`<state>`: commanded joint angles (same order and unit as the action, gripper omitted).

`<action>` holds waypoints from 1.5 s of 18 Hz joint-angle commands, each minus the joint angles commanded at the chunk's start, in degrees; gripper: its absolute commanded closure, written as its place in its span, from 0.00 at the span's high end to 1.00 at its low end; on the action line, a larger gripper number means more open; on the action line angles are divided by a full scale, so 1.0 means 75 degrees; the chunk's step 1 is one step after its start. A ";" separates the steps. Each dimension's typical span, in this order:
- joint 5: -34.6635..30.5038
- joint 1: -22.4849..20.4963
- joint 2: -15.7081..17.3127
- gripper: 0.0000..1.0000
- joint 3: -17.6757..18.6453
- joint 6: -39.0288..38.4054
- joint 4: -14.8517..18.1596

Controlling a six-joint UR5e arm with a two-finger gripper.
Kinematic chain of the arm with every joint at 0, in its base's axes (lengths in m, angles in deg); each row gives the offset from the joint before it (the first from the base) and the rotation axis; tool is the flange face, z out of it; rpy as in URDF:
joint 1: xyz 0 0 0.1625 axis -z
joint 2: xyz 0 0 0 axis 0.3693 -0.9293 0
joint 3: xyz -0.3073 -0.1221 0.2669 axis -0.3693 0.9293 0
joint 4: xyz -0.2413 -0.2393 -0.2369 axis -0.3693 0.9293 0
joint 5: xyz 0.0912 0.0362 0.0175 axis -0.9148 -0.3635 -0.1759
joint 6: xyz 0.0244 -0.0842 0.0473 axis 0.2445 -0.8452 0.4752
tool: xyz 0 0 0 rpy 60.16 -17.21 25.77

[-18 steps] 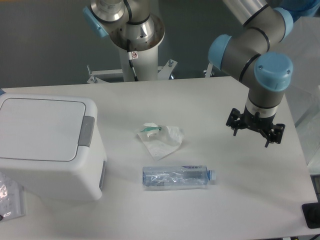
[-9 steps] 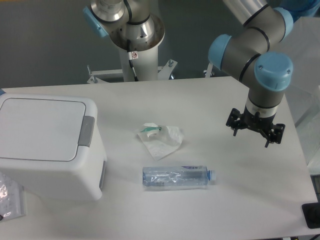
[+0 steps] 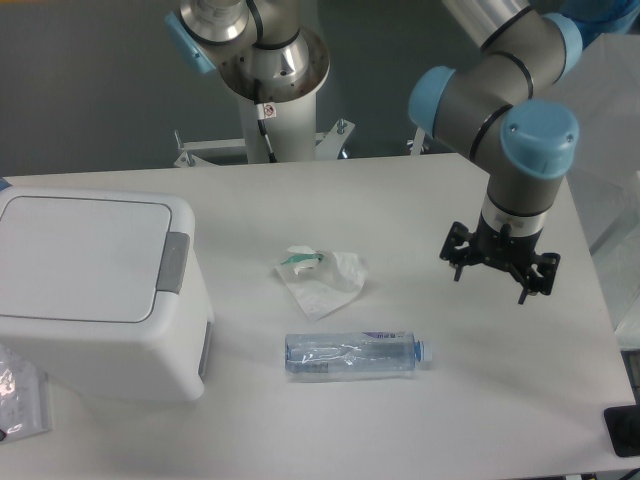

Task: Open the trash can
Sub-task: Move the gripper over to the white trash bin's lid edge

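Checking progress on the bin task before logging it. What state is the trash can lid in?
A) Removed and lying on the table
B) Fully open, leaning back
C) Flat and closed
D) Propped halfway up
C: the trash can lid lies flat and flush in its rim, and the hand is far off at the table's right side.

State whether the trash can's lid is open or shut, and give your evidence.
Shut. The flat lid lies level with the top of the trash can, no gap showing, and the gripper hangs far to its side.

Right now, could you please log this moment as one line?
trash can: lid shut | gripper: open, empty, far right of it | bottle: lying between
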<state>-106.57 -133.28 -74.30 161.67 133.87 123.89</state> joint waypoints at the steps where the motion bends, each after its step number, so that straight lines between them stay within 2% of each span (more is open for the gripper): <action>1: 0.0025 0.0047 0.0012 1.00 0.0000 -0.0493 -0.0012; 3: 0.0118 0.0234 0.0035 1.00 -0.0058 -0.1012 -0.0012; 9: 0.1721 0.0247 0.0304 1.00 -0.0152 -0.2007 -0.0035; 13: 0.2332 0.0293 0.0574 1.00 -0.0234 -0.3051 -0.0538; 15: 0.2649 0.0468 0.0691 1.00 -0.0234 -0.3158 -0.0586; 19: 0.2673 0.0960 0.0820 1.00 -0.0328 -0.3367 -0.0586; 22: 0.2661 0.1370 0.1101 1.00 -0.0317 -0.4047 -0.0586; 24: 0.2685 0.1756 0.1265 1.00 -0.0293 -0.4142 -0.0586; 27: 0.2662 0.2109 0.1546 1.00 0.0080 -0.4399 -0.0609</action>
<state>-86.61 -117.46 -62.70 162.27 100.87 119.32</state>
